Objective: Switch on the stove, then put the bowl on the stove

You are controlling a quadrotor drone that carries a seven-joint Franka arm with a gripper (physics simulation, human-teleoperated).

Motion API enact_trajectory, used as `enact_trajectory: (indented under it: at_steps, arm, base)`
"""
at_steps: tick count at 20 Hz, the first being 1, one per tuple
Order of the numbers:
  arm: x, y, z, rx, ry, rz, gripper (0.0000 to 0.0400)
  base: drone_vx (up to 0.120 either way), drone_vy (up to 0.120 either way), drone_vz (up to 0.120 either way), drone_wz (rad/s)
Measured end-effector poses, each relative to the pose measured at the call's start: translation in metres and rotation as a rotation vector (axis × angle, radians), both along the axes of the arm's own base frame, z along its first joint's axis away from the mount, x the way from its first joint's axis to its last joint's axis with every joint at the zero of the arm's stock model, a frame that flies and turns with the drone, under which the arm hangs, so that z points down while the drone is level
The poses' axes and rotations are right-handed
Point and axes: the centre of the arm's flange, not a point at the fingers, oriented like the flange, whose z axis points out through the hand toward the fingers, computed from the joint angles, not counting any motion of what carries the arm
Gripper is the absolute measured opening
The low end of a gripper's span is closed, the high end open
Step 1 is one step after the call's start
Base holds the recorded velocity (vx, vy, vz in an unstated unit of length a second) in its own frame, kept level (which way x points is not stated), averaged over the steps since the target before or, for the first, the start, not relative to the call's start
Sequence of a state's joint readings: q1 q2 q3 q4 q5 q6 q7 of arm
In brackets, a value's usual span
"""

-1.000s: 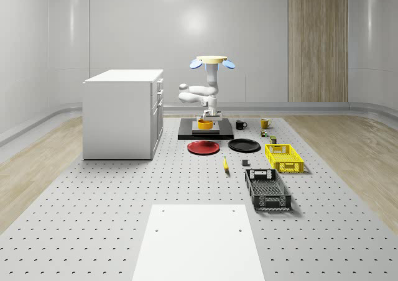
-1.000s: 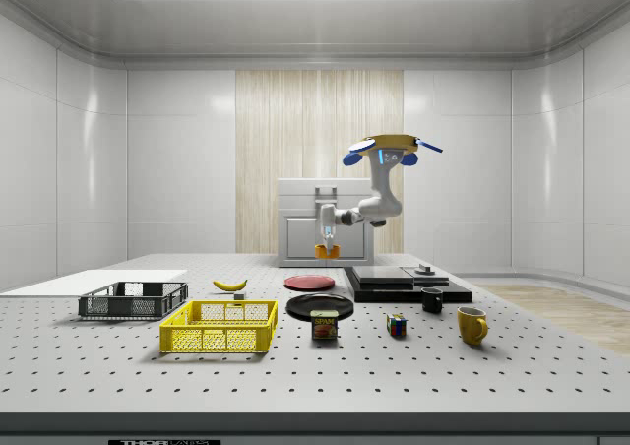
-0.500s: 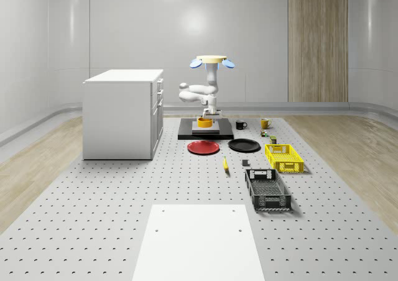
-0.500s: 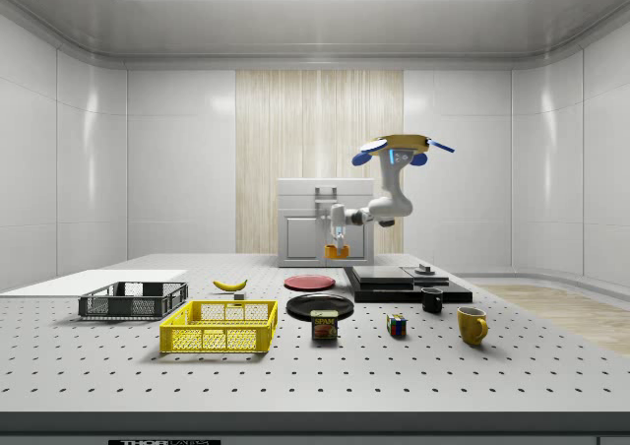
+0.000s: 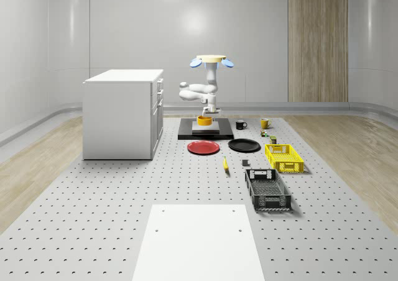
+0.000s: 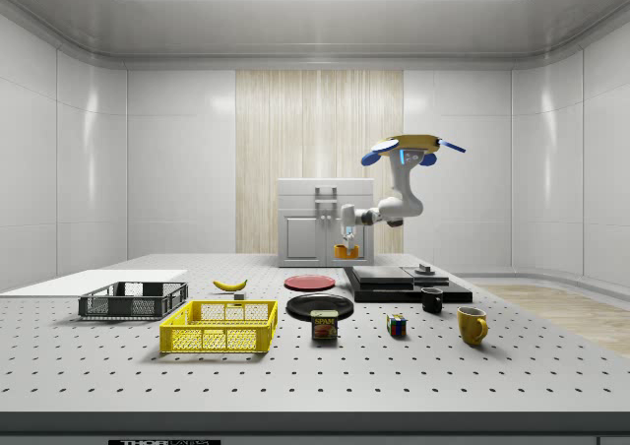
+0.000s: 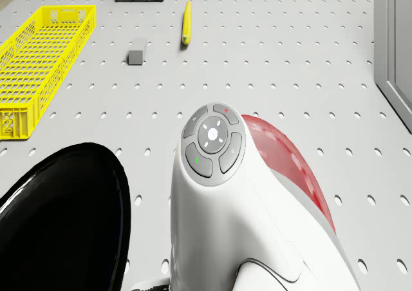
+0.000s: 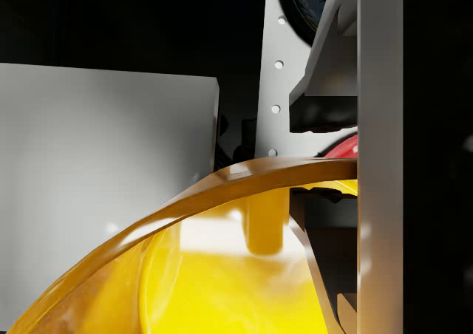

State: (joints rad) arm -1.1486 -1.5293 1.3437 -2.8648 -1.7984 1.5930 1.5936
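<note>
The yellow bowl (image 5: pixel 204 120) hangs in my gripper (image 5: pixel 208 113), which is shut on its rim. It is a little above the black stove (image 5: pixel 219 133), over the stove's front edge. In the side view the bowl (image 6: pixel 346 253) hangs over the stove's (image 6: pixel 406 283) left edge under the gripper (image 6: pixel 346 240). The drone (image 5: pixel 211 60) hovers above the stove with the arm bent down. In the wrist view a finger (image 8: pixel 380 127) stands against the bowl's rim (image 8: pixel 244 175), with the grey plate (image 8: pixel 103 142) below.
A white cabinet (image 5: pixel 124 113) stands at the whole-scene view's left of the stove. In front of the stove lie a red plate (image 5: pixel 203 147), a black plate (image 5: pixel 244 145), a banana (image 5: pixel 225 164), a yellow basket (image 5: pixel 284 157) and a dark basket (image 5: pixel 267 189). Two mugs (image 5: pixel 240 124) stand beside the stove.
The drone, arm and held bowl have moved towards the side view's right, from beside the stove to over its edge. In the whole-scene view the bowl has shifted back towards the grey plate.
</note>
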Motion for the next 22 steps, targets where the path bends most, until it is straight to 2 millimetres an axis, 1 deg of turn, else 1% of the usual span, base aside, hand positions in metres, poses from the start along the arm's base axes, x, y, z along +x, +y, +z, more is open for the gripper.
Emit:
enact_trajectory:
  at_steps: [8, 10, 22]
  arm:
    - [0.0, 0.0, 0.0, 0.0, 0.0, 0.0, 0.0108]
    - [0.0, 0.0, 0.0, 0.0, 0.0, 0.0, 0.0108]
    - [0.0, 0.0, 0.0, 0.0, 0.0, 0.0, 0.0108]
  base:
    - [-0.12, 0.0, 0.0, 0.0]
    - [-0.12, 0.08, 0.0, 0.0]
    - [-0.12, 0.0, 0.0, 0.0]
